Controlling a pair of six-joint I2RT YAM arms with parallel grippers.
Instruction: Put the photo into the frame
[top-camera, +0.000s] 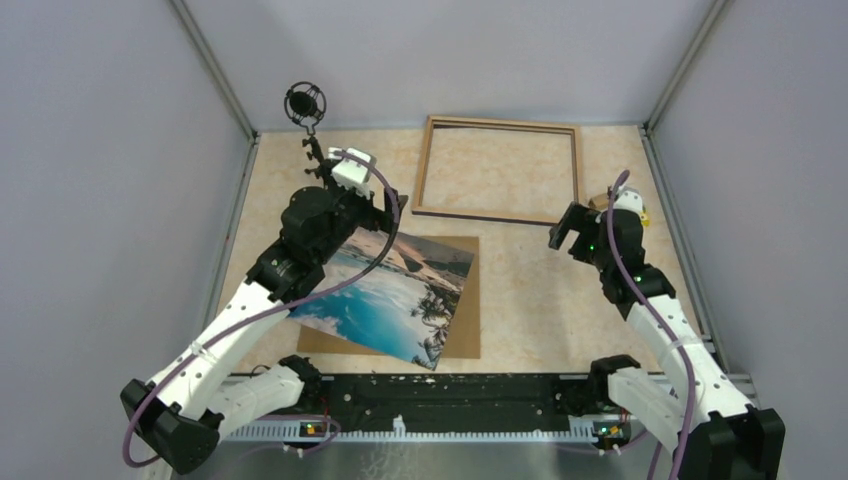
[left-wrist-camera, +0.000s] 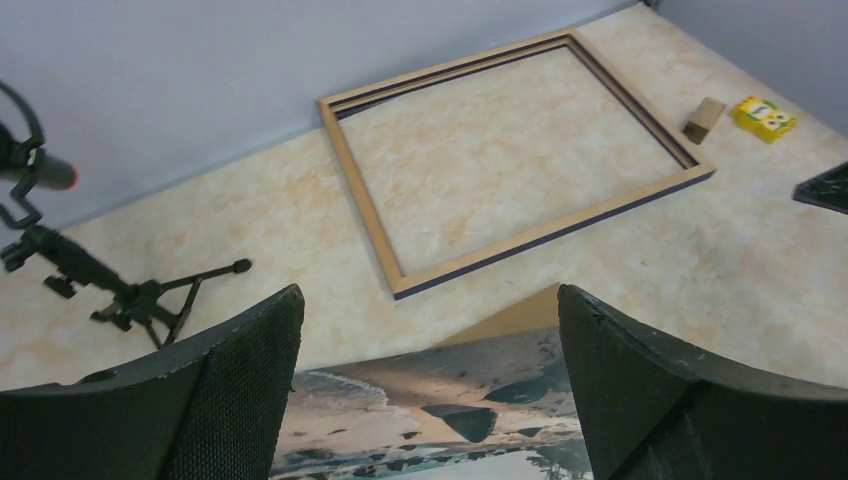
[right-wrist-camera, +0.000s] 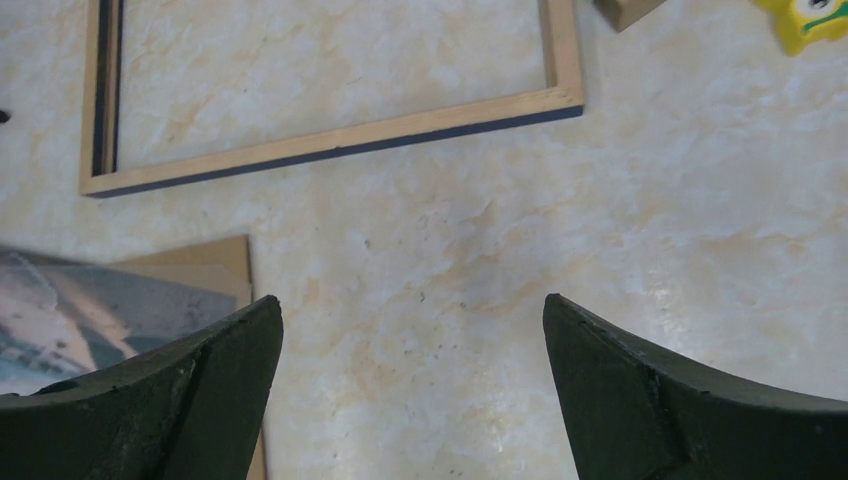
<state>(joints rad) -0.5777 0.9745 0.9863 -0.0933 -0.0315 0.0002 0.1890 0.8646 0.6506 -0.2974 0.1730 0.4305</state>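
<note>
Photo (top-camera: 390, 295) lies on board (top-camera: 467, 322); frame (top-camera: 495, 216) apart (flat).

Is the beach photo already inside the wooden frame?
No, the photo lies on a brown board, apart from the empty frame.

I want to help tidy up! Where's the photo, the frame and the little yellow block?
photo (top-camera: 375, 310), top view, middle of the blue water.
frame (left-wrist-camera: 555, 231), left wrist view, its near rail.
yellow block (left-wrist-camera: 765, 118), left wrist view, its top face.
</note>
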